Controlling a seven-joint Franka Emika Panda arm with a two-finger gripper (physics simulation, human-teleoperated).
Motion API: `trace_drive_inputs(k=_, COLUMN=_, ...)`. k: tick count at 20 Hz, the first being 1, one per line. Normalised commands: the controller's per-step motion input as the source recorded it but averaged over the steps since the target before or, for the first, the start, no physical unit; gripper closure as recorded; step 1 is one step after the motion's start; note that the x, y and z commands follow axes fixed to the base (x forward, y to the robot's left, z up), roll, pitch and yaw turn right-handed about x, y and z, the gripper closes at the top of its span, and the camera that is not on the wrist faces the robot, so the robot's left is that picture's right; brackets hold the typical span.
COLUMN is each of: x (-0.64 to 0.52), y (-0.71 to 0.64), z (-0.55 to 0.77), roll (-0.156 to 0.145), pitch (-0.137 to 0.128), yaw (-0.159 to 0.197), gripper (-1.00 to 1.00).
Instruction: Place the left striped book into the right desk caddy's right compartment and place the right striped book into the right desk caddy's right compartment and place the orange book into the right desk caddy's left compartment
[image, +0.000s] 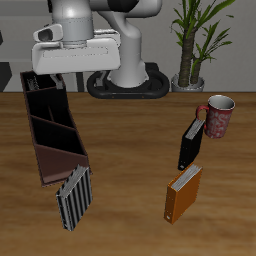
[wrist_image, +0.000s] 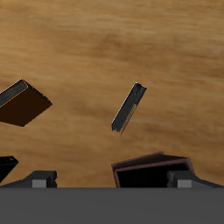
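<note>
As only one striped book (image: 75, 196) is seen on the table (image: 130, 170), it is judged that two of the three placements are not yet done, the first perhaps complete.

- **Caddy** (image: 52, 128): it lies with one end toward the robot and the other toward the table's front edge. A pale streaked shape shows in the end section nearest the robot. It may be the other striped book, but it is too small to confirm.
- **Striped book**: it stands upright on its edge just beside the caddy's front end, apart from it. In the wrist view (wrist_image: 129, 107) it is seen edge-on just beyond a caddy corner (wrist_image: 153, 168). The upright pose leaves its thin faces open to a pinch from above.
- **Orange book** (image: 183, 193): it stands upright, well apart from the caddy across the table. A black book (image: 190, 145) and a mug (image: 218, 116) lie farther back on that same side.
- **Gripper** (image: 58, 58): it hangs high above the caddy's robot-side end. In the wrist view (wrist_image: 112, 180) the fingers are spread wide with nothing between them, so no load is carried.

The height is judged a travel clearance over the caddy walls. The next grasp would call for travel toward the striped book and a squared descent, as a glancing finger could topple so thin a book.
</note>
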Motion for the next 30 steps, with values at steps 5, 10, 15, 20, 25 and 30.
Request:
trace_drive_inputs(k=5, x=0.32, y=-0.19, z=-0.13, roll=-0.048, pitch=-0.002, yaw=-0.030, gripper=-1.00)
trace_drive_inputs(k=10, x=0.32, y=-0.14, z=-0.15, roll=-0.026, pitch=-0.017, yaw=-0.053, gripper=-1.00)
trace_drive_inputs(k=15, x=0.23, y=-0.05, z=-0.14, roll=-0.014, pitch=-0.004, yaw=-0.045, gripper=-1.00)
trace_drive_inputs(k=20, x=0.30, y=0.06, z=-0.25, roll=0.009, pitch=-0.016, yaw=-0.048, gripper=-1.00)
trace_drive_inputs(k=25, x=0.20, y=0.09, z=-0.20, roll=0.021, pitch=-0.026, yaw=-0.013, gripper=-1.00)
trace_drive_inputs(k=30, x=0.22, y=-0.05, z=-0.15, roll=-0.013, pitch=0.016, yaw=-0.044, gripper=-1.00)
